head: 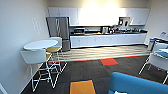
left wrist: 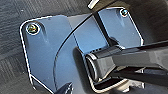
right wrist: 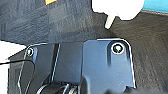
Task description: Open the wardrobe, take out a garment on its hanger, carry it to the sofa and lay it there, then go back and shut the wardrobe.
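Note:
The bright blue sofa (head: pixel 136 85) fills the lower right of the head view, its curved back towards me. A small white patch (head: pixel 119 92) lies on it at the picture's bottom edge; I cannot tell whether it is the garment. In the right wrist view a white shape (right wrist: pixel 117 7) with a pale stem (right wrist: pixel 109 22) sits over dark carpet beside a strip of the blue sofa (right wrist: pixel 156 8). The left wrist view holds dark carpet (left wrist: pixel 15 15) behind the robot's own plate.
A round white high table (head: pixel 40 45) with white wire-legged chairs (head: pixel 37 58) stands at the left wall. Further white chairs (head: pixel 158 61) are at the right. Ahead lie dark carpet with orange (head: pixel 82 87) and red (head: pixel 109 61) tiles, a fridge (head: pixel 58 30) and a kitchen counter (head: pixel 107 40).

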